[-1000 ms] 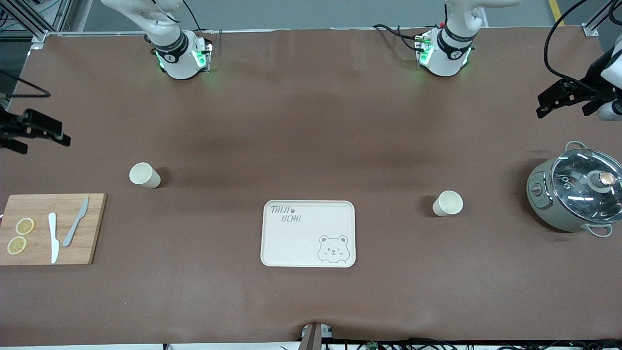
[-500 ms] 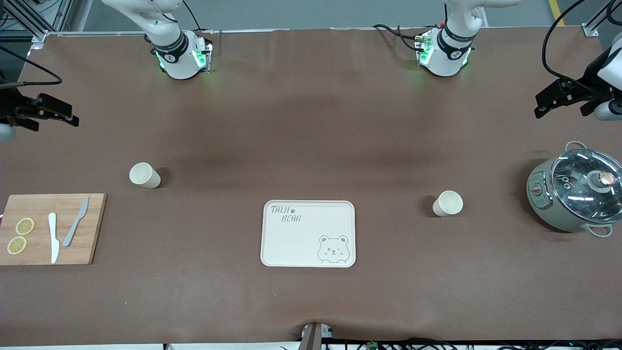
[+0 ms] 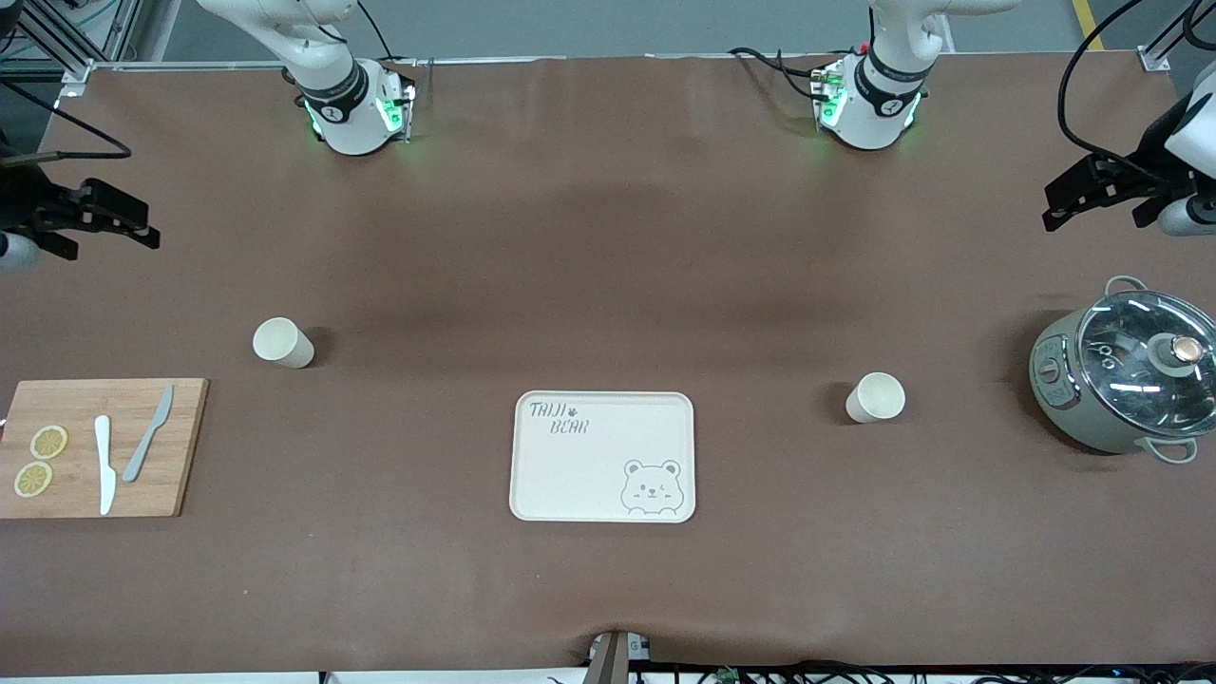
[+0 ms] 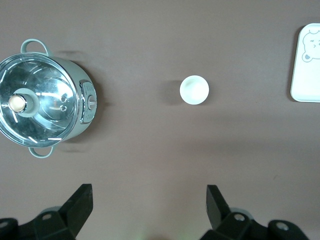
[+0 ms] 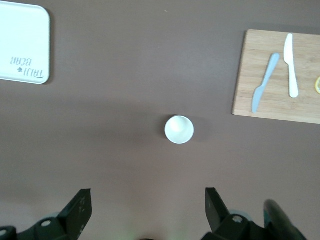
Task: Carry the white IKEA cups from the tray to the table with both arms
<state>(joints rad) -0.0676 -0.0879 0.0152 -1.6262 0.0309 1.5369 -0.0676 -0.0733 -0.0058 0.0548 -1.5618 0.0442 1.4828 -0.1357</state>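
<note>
A: Going across the front view, where did everything sit?

B: The right end effector (image 3: pixel 100 220) hung over the right arm's end of the counter (image 3: pixel 608 237), fingers spread and holding nothing. One white cup (image 3: pixel 282 342) stood upright on the counter, farther from the front camera than the cutting board (image 3: pixel 100 446). The tray (image 3: pixel 602 457) lay bare in the middle. The second cup (image 3: pixel 875 397) stood between the tray and the pot (image 3: pixel 1121 372). The left end effector (image 3: pixel 1092 195) hung over the left arm's end, also spread and empty.

A: So what did the step call for?

B: By my judgement both cups were already off the tray, so each arm only needed to stay well clear of its cup and not tip it.

A: Any writing?

B: "TAIJI BEAR" in grey on the tray, with a bear face drawn in one corner. I read nothing on the cups or pot.
</note>
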